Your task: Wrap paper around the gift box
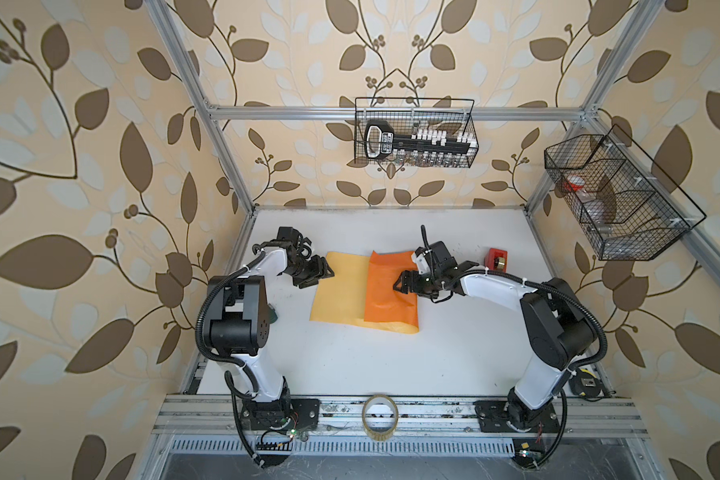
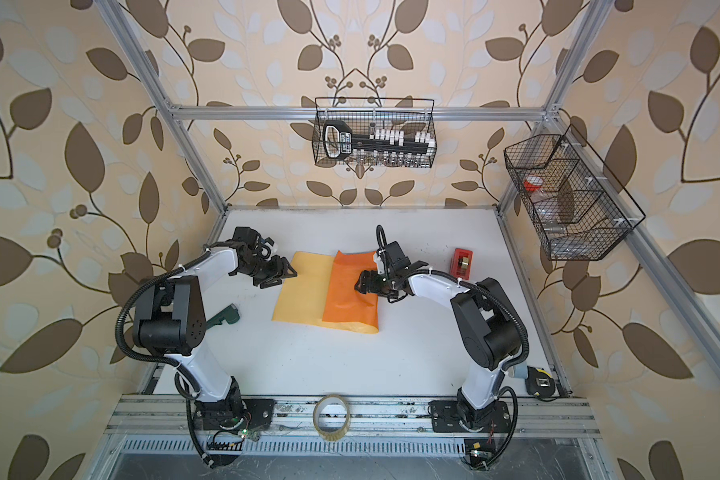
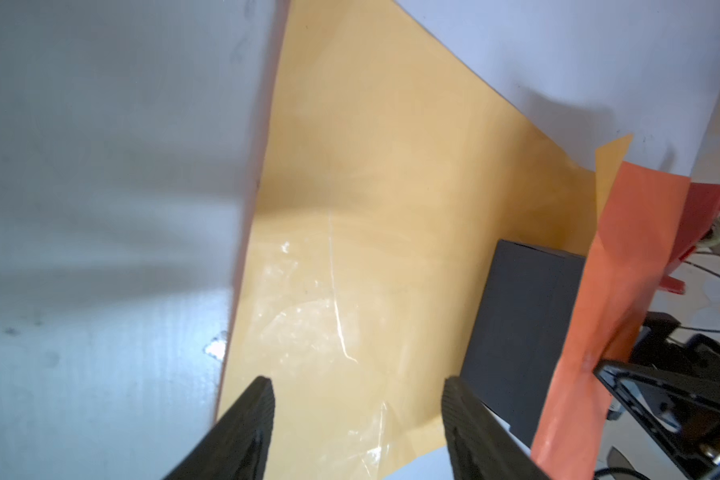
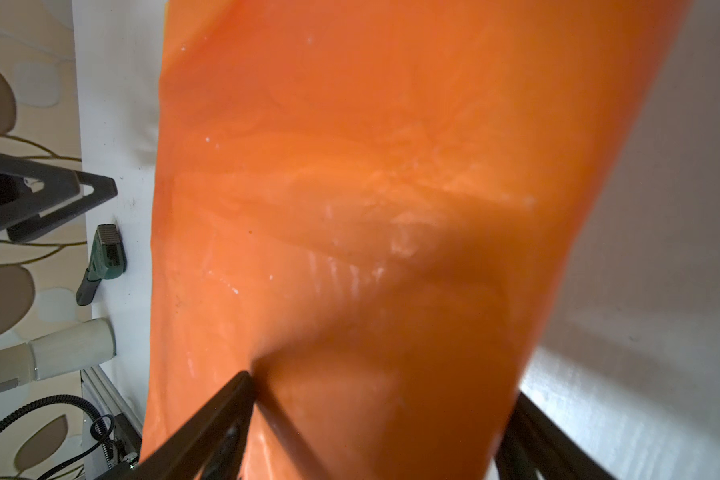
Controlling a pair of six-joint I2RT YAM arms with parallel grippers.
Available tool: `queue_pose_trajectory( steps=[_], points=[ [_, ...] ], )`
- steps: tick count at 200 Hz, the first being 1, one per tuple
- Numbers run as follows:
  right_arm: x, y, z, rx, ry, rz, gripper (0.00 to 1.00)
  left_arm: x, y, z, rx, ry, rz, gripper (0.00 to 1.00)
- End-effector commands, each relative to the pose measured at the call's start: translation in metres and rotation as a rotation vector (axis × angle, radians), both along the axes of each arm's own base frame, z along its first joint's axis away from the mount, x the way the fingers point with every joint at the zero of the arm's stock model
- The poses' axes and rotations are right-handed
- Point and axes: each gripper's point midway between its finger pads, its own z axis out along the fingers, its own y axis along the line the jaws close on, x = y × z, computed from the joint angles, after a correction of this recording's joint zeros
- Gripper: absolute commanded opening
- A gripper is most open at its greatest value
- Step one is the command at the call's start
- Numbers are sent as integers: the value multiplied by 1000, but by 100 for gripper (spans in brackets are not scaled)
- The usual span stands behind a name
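Observation:
The paper [image 1: 337, 291] [image 2: 300, 291] lies on the white table with its yellow-tan face up. Its orange flap [image 1: 385, 307] [image 4: 371, 166] is folded over from the right. The slate-blue gift box [image 3: 516, 332] shows only in the left wrist view, on the yellow-tan face with the flap draped over its far side; in both top views the flap hides it. My left gripper [image 1: 323, 272] [image 3: 358, 382] hovers open over the sheet's far left corner with nothing between its fingers. My right gripper [image 1: 400, 284] [image 4: 385, 386] rests on the flap, jaws spread wide across a raised hump of paper.
A red tape dispenser [image 1: 496, 258] stands behind the right arm. A clear tape roll [image 1: 380, 415] sits on the front rail. A green tool [image 2: 225, 318] lies beside the left arm. Wire baskets [image 1: 414, 133] [image 1: 612, 199] hang on the frame. A tape measure [image 2: 541, 384] lies at the front right.

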Motion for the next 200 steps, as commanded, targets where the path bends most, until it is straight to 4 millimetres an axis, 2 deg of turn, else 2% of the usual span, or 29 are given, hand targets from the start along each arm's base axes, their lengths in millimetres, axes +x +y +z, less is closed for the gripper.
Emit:
queue_pose_trajectory(
  steps=[1, 23, 43, 59, 89, 138, 171, 200],
  points=[
    [-24, -23, -40, -138, 103, 3, 85, 35, 17, 11, 114, -187, -54, 66],
    [-27, -26, -42, -137, 111, -2, 85, 58, 13, 2, 104, -279, -82, 67],
    [-30, -27, -43, -136, 108, -6, 85, 71, 12, -16, 97, -199, -82, 67],
    [-31, -29, -44, -141, 114, -7, 85, 75, 18, -31, 125, -134, -62, 66],
    [-31, -29, -43, -140, 107, -9, 85, 76, 15, -36, 126, -117, -77, 67],
    [-29, -26, -42, -134, 107, -8, 85, 45, -7, -59, 0, 52, -71, 66],
    [-29, -26, -41, -136, 105, -7, 85, 33, -21, -47, -100, 34, -67, 65],
    [-28, -28, -40, -134, 105, -13, 85, 17, -24, -38, -107, 13, -86, 65]
  ],
)
